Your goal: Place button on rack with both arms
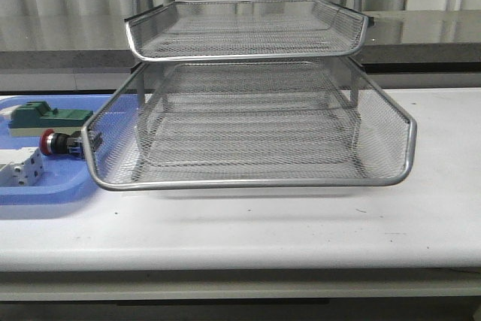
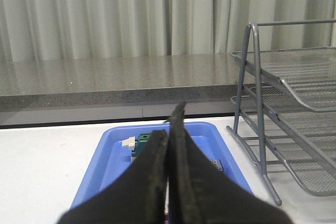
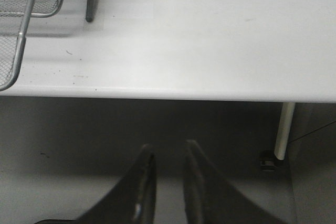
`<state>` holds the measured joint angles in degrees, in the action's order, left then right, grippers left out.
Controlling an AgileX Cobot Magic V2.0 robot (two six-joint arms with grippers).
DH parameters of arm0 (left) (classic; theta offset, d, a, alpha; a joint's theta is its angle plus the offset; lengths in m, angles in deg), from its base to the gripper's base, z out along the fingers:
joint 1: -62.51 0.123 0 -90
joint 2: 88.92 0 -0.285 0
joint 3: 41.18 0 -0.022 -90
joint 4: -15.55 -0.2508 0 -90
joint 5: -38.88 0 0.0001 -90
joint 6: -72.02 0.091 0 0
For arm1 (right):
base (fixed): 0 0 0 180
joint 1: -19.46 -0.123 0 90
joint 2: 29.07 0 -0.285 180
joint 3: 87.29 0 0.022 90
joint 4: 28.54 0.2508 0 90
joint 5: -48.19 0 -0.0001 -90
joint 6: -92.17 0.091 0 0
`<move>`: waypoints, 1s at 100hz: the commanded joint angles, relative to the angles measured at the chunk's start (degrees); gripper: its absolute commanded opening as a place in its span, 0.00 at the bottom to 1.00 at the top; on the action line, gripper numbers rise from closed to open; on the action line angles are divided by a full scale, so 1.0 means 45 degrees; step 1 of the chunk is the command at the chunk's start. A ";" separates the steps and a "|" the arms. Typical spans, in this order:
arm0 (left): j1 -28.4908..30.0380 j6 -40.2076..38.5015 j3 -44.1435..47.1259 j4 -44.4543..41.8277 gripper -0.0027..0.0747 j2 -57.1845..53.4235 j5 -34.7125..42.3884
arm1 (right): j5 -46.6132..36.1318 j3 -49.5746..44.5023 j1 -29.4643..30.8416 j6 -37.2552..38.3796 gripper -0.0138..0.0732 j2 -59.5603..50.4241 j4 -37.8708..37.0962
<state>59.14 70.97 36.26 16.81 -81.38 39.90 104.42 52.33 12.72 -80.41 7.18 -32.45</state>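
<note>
The button [image 1: 54, 143] lies on its side in the blue tray [image 1: 45, 190], red head to the left, close to the rack's left front corner. The silver wire-mesh rack [image 1: 248, 183] fills the middle of the table, its lower tray pulled forward. Neither arm shows in the front view. My left gripper [image 2: 169, 129] is shut and empty above the blue tray [image 2: 113, 161]; a small dark and silver piece [image 2: 217, 164] beside its fingers looks like the button's end. My right gripper [image 3: 168, 146] hangs off the table's front edge, its fingers a narrow gap apart with nothing between them.
A green block [image 1: 46, 118] lies at the tray's back and a white block [image 1: 22, 167] at its front. The green block [image 2: 140, 144] also shows past my left fingers. The rack's frame [image 2: 260, 129] stands right of the tray. A table leg [image 3: 283, 129] is near my right gripper.
</note>
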 commanded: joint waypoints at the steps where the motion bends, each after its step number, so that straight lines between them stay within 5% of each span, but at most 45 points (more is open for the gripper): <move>1: -0.0074 -0.0095 0.0425 0.0021 0.01 -0.0396 0.1029 | -0.0877 0.0433 0.0008 0.0026 0.14 0.0007 -0.0253; 6: -0.0074 -0.0095 0.0425 0.0021 0.01 -0.0396 0.1029 | -0.0877 0.0433 0.0008 0.0026 0.07 0.0007 -0.0253; 100: -0.0074 -0.0095 0.0425 0.0021 0.01 -0.0396 0.1052 | -0.0865 0.0433 0.0008 0.0026 0.08 0.0007 -0.0253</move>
<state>59.14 70.97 36.26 16.81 -81.38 39.90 104.16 52.33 12.72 -80.41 7.18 -32.66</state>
